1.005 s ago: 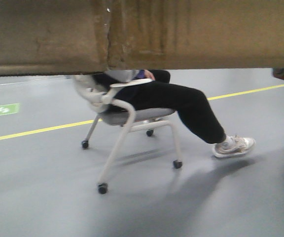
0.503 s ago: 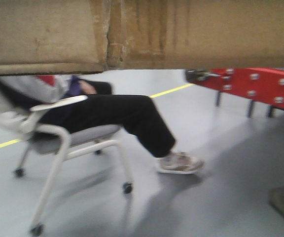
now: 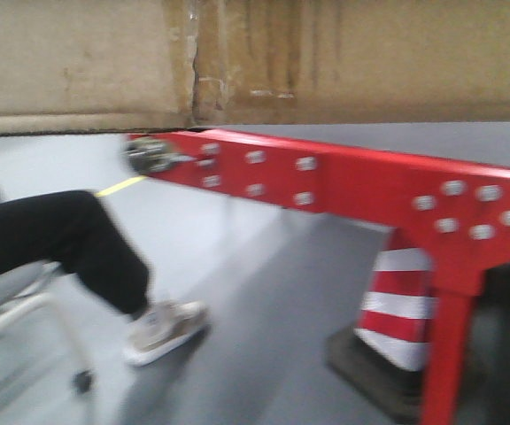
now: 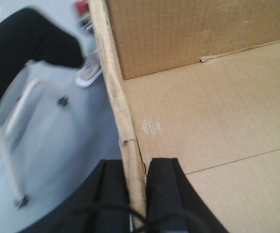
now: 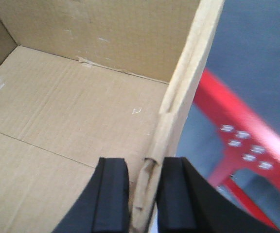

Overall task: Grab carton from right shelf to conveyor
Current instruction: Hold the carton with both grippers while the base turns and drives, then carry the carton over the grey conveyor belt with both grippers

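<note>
The carton (image 3: 343, 53), plain brown corrugated cardboard, fills the top of the front view and hangs off the floor. My left gripper (image 4: 136, 165) is shut on the carton's (image 4: 203, 111) left wall, one black finger inside and one outside. My right gripper (image 5: 144, 165) is shut the same way on the carton's (image 5: 77, 102) right wall, which is crumpled at the grip. The open inside holds nothing. The conveyor's red bolted side frame (image 3: 370, 181) runs just below and beyond the carton and also shows as the conveyor frame (image 5: 237, 131) to the right. The right shelf is out of view.
A seated person's black-trousered leg (image 3: 60, 239) and pale shoe (image 3: 162, 329) are at lower left, on a wheeled chair (image 3: 7, 310). A red-and-white traffic cone (image 3: 401, 305) stands by the conveyor's red leg (image 3: 445, 354). A yellow line (image 3: 118, 186) crosses the grey floor.
The front view has swung right: the person and chair slid toward the left edge, while the red conveyor frame came in from the right and the cone appeared. The carton stays held.
</note>
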`<state>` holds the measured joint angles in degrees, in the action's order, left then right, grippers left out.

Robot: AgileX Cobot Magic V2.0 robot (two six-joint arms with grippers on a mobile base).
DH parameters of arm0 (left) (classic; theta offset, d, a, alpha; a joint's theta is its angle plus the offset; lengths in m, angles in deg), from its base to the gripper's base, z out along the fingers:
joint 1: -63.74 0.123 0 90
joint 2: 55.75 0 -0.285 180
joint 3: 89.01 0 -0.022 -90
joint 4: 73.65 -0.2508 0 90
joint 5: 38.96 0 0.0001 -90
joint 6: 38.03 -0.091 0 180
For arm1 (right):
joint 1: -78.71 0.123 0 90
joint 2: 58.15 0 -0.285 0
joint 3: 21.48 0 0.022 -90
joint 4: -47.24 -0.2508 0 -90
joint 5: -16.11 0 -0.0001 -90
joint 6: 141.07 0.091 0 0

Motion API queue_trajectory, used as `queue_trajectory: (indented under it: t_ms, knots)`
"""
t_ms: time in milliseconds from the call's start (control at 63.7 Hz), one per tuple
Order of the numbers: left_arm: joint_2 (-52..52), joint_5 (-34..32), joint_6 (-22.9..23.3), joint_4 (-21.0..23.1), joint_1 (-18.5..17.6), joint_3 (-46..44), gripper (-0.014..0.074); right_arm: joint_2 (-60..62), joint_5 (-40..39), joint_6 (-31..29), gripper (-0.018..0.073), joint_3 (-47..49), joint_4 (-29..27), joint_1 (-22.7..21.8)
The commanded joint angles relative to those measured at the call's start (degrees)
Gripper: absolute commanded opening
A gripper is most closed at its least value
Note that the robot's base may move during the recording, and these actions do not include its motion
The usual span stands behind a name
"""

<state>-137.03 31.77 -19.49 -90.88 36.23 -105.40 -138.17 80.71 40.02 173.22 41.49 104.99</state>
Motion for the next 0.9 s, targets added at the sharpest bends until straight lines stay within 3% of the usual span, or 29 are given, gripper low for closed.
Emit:
queue_trajectory:
  t_ms: [0,879]
  knots:
    - [0.6,-1.8,-0.6,-0.1,-0.4,-0.1,-0.0009,0.8,-2.5,-1.5,-0.0068,0.4,-0.8,0.2]
    - [0.6,-1.8,-0.6,-0.1,-0.4,-0.1,-0.0009,0.8,-2.5,-1.5,-0.0068,0.4,-0.8,0.2]
